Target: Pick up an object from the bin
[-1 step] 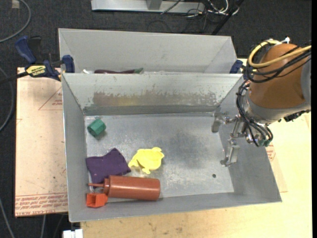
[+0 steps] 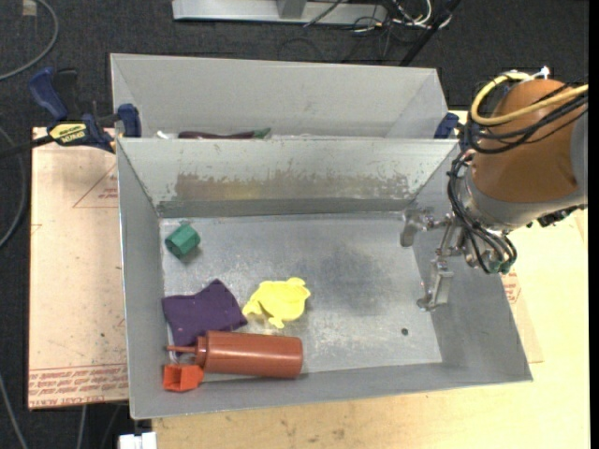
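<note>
Arm: the arm [image 2: 524, 152] is reaching in from the right, with its orange cover and looped cables sitting above the right rim of the bin [image 2: 281, 195].
Tool: the tool [image 2: 417, 275] is hanging over the right part of the bin floor, close to the right wall.
Tool state: the two metal fingers are standing apart, and nothing is lying between them.
Under the tool: bare grey floor is showing there; no loose thing is lying beneath it or touching it.
Green block: a small green block [image 2: 182, 240] is lying alone at the far left of the floor, near the left wall.
Purple cloth: a crumpled purple cloth [image 2: 201, 309] is lying at the near left, nearer than the green block.
Yellow piece: a soft-looking yellow piece [image 2: 278, 301] is lying just right of the purple cloth, touching or almost touching it; of the loose things it is lying closest to the tool, yet well apart from it.
Brown bottle: a brown bottle [image 2: 251, 354] is lying on its side along the near edge, just in front of the cloth and the yellow piece, its thin brown nozzle pointing left, by a separate small orange piece.
Pick status: all five things are resting on the floor in the left half; none is being held.
</note>
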You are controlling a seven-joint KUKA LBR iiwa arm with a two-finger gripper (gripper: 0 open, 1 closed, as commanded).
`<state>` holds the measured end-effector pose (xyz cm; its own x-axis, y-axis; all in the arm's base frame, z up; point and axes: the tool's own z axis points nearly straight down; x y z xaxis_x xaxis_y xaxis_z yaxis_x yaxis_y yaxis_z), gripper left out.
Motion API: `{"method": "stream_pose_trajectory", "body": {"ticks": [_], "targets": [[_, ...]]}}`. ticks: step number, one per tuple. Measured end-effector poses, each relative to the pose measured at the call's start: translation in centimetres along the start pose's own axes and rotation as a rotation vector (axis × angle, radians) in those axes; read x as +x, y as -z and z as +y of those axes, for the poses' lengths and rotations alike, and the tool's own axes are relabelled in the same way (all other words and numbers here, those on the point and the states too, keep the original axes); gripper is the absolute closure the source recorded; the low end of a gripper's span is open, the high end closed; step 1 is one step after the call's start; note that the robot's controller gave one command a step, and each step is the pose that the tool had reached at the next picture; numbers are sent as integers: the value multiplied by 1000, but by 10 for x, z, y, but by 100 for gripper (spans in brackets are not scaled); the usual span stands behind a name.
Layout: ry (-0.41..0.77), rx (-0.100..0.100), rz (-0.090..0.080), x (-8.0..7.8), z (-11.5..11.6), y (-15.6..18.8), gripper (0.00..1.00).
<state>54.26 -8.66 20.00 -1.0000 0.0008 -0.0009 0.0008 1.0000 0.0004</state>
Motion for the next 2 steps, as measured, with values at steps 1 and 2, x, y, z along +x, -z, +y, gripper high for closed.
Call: {"method": "stream_pose_trajectory", "body": {"ticks": [1,2], "targets": [[-24,1,-5,-46,16,-18,0],[15,0,-9,-33,54,-62,0]]}}
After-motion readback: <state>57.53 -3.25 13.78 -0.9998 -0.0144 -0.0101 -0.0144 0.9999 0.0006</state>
